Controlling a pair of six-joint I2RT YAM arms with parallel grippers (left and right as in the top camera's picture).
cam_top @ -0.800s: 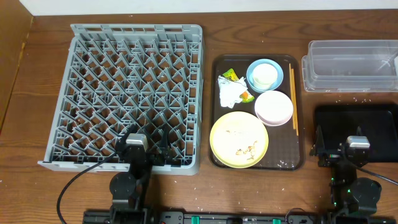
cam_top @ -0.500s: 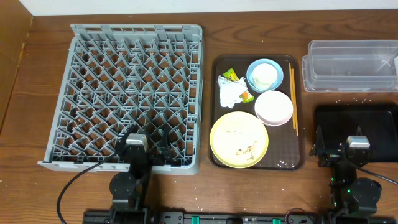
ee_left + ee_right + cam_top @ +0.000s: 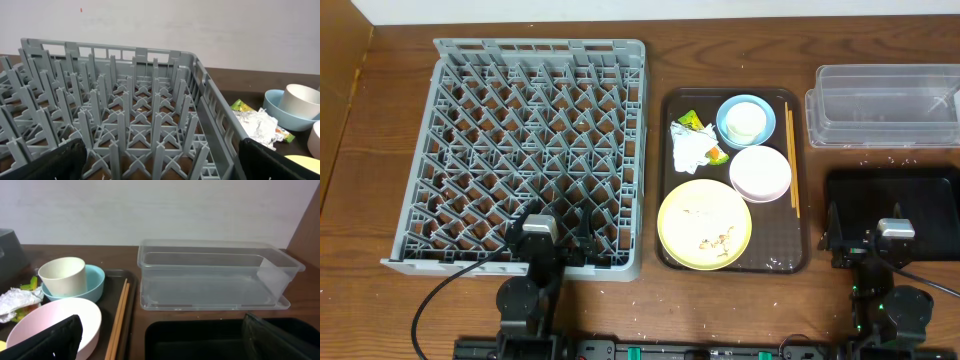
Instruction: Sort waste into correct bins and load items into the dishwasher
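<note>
Both hands wait at the near edge of the counter [image 3: 380, 300], and neither holds anything. The left hand [image 3: 160, 147] is spread wide, its two dark fingers at the bottom corners of its wrist view. It sits over the near rim of the grey rack [image 3: 520, 140], which fills the counter's left half. The right hand [image 3: 161, 322] is equally wide and empty, over the near end of the black tub [image 3: 905, 200] by the near right corner. The clear tub [image 3: 885, 100] stands beyond it, toward the far right corner.

All work pieces lie on the brown tray [image 3: 672, 255] at mid-counter, between the hands.
- The napkin [image 3: 690, 148] and wrapper [image 3: 692, 121] lie in the tray's far left part, nearer the left hand, but both tubs lie to the right.
- The chopsticks [image 3: 792, 160] lie along the tray's right rim, long axis running near edge to far edge, closest to the right hand.
- The plate [image 3: 695, 215], carrying crumbs [image 3: 717, 239], sits nearest the near edge.
- The pink bowl [image 3: 760, 172] sits farther back, and behind it the blue bowl [image 3: 725, 128] holds the cup [image 3: 745, 122].

A strip of counter separates tray from tubs, and the rack stands just beside the tray's left rim. The waste likely suits the right arm, reaching left over the bowls.
</note>
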